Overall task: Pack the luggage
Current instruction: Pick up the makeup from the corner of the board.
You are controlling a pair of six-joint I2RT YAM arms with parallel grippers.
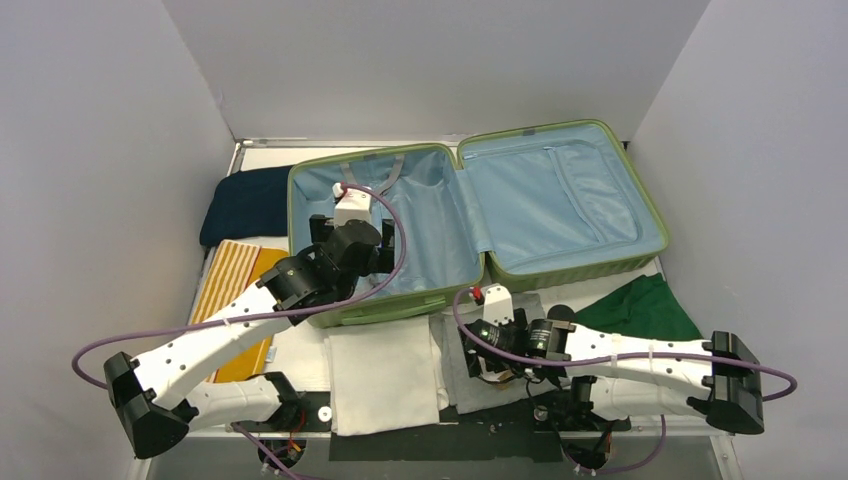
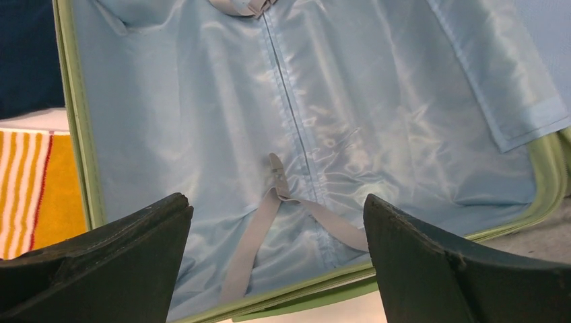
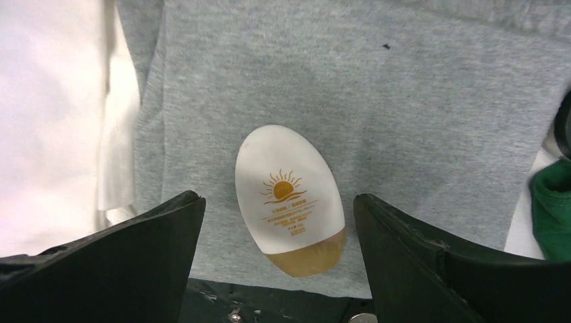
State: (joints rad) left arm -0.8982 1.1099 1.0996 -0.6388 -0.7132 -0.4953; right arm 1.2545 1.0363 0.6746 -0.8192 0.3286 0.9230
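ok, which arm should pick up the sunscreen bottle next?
Right. The right gripper is open and hangs just over the bottle, a finger on either side. The bottle lies flat on the grey cloth. The left gripper, also open, is above the suitcase, facing bare lining.

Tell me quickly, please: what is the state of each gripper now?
Left gripper: open, empty, above the luggage.
Right gripper: open, empty, over the white bottle.
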